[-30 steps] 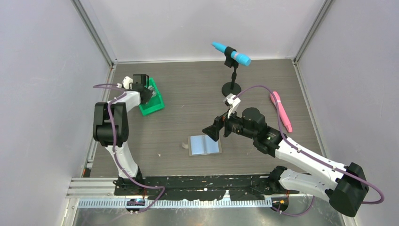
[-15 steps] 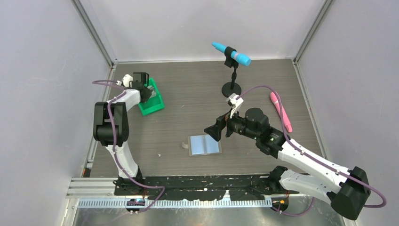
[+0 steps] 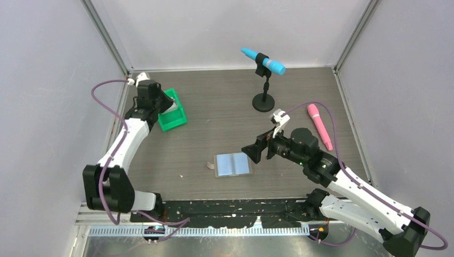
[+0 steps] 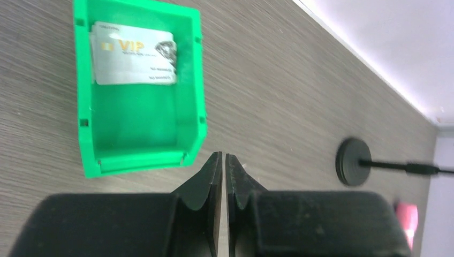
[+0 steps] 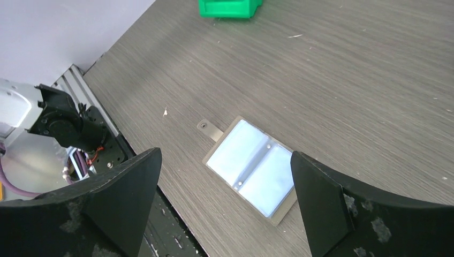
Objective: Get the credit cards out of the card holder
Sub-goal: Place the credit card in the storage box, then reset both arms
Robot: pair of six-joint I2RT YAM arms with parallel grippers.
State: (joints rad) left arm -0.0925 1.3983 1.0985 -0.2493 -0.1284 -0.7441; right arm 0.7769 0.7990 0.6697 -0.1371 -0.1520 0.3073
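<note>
Right gripper (image 3: pixel 256 150) spread wide near card holder (image 3: pixel 233 165); left gripper (image 4: pixel 223 159) closed beside bin (image 4: pixel 81 107) holding credit cards (image 4: pixel 134 54).

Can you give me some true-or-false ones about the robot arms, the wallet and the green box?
1. The whitish flat cards lie inside the green plastic bin. True.
2. The grey folding card holder is folded shut. False: it lies open, pale blue pockets facing up.
3. The left pincer is wide open. False: it is shut and holds nothing.
4. The right pincer is open and grips nothing. True.
5. The pink microphone lies on the wooden table. True.
</note>
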